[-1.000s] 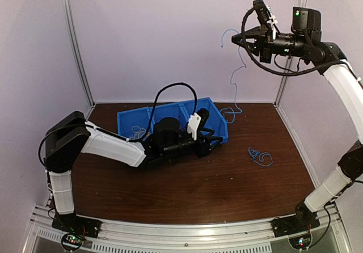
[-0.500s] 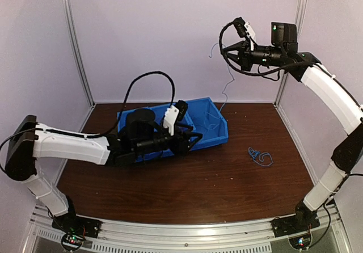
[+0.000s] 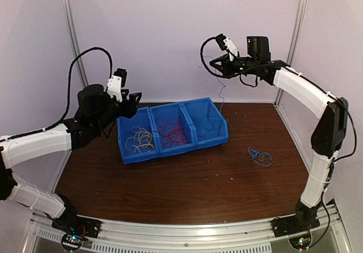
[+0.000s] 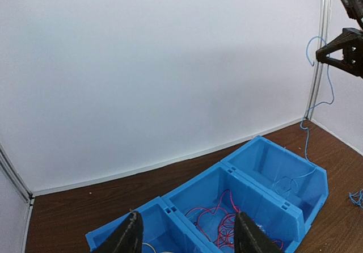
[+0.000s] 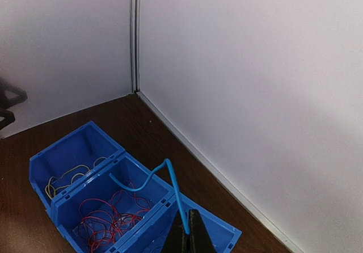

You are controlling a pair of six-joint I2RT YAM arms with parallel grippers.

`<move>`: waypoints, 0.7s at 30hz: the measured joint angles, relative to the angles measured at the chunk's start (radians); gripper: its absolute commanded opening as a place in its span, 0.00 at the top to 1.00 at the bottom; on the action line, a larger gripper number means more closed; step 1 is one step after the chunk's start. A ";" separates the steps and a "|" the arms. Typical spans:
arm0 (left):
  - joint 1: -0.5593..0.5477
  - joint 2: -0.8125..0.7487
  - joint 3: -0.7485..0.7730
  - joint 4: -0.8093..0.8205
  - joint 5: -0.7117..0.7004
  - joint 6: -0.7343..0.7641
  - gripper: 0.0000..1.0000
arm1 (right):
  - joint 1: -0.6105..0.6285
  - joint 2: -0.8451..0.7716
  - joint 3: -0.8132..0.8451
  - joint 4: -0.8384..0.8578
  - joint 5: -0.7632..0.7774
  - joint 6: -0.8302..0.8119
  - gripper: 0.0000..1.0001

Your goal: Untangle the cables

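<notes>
Pinching blue cable (image 5: pixel 173 188) aloft, right pincer (image 3: pixel 212 65) | left pincer (image 4: pixel 187 219) raised, jaws apart

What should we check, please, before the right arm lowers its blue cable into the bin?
1. Right jaws shut on the blue cable: ok.
2. Its tail reaches the right compartment of the bin: ok.
3. Left jaws open, empty, beside the bin: ok.
4. Yellow cables and red cables in separate compartments: ok.
5. Other blue cable lies on the table, outside the bin: not ok.
6. Held cable knot-free: cannot tell.
</notes>
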 measured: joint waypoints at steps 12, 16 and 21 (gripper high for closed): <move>-0.002 -0.055 -0.023 0.003 -0.008 0.079 0.44 | 0.000 0.264 0.057 -0.124 -0.026 0.037 1.00; -0.002 -0.055 -0.023 0.003 -0.005 0.084 0.44 | 0.009 0.264 0.076 -0.149 -0.118 0.049 1.00; -0.002 -0.055 -0.023 0.003 -0.001 0.084 0.44 | 0.056 0.199 0.082 -0.141 -0.167 0.044 1.00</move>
